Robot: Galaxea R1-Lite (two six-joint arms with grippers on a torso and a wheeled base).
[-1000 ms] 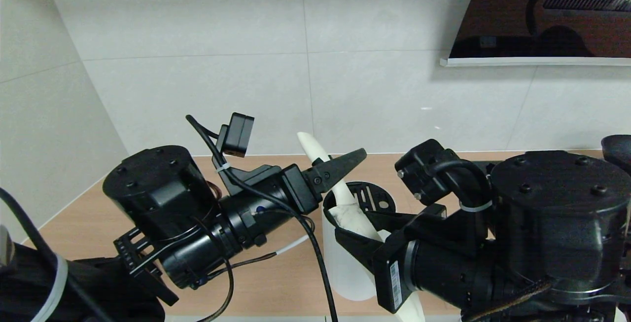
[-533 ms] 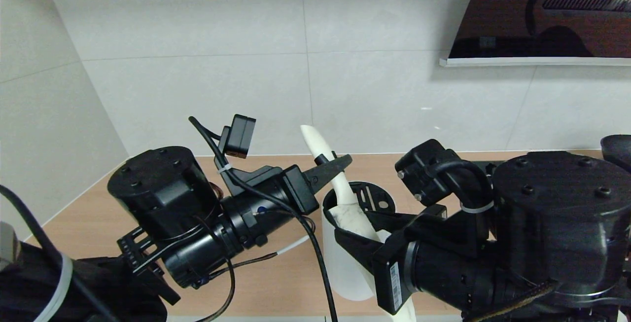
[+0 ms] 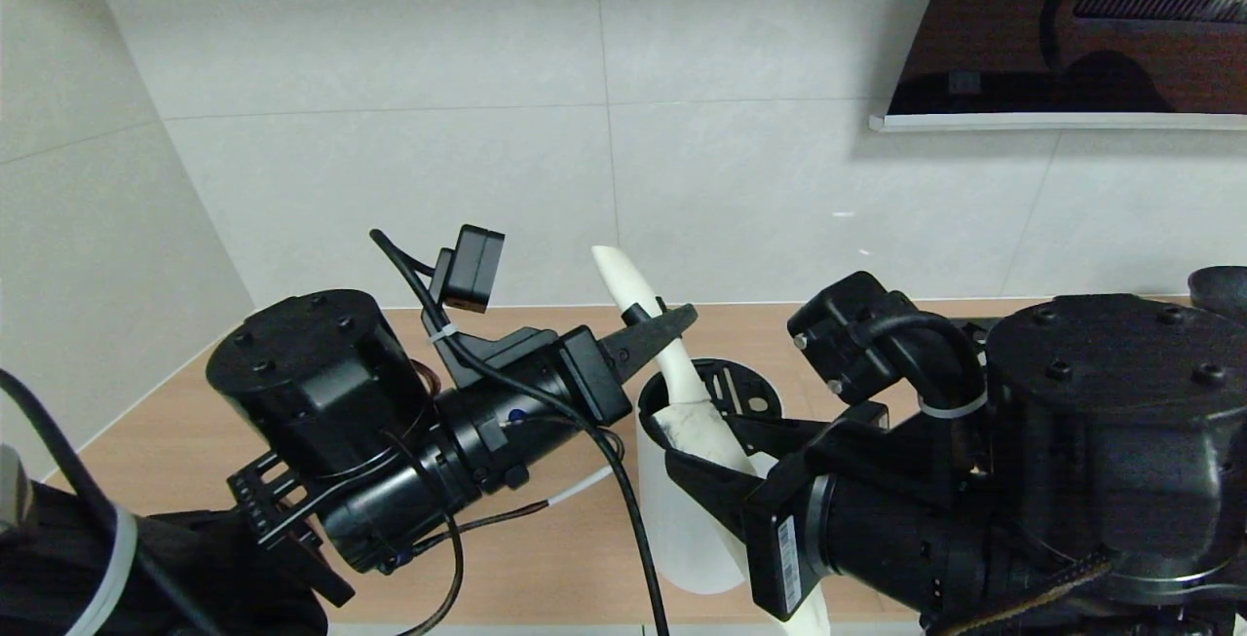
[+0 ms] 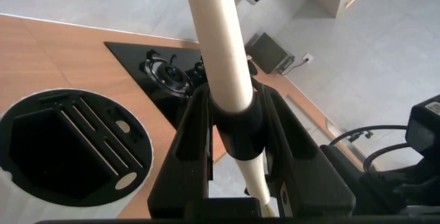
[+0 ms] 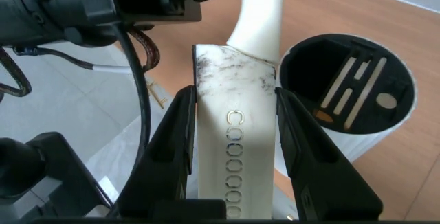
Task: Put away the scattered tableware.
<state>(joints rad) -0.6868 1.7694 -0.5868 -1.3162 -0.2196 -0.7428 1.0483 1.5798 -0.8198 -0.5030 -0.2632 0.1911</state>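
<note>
**No Writing Can Be Read**

A small white sticker (image 3: pixel 784 550) carrying a barcode sits on the black right arm (image 3: pixel 877 539), low and right of centre in the head view. Its print is too small to read. In the right wrist view, low in the middle, a row of small rings (image 5: pixel 237 162) runs down the knife (image 5: pixel 234 86) blade and spells nothing.

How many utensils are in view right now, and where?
1: a white knife, handle in the left gripper, marbled blade in the right gripper, both jaws partly open, near the white cylindrical holder, whose inside is partly hidden.
</note>
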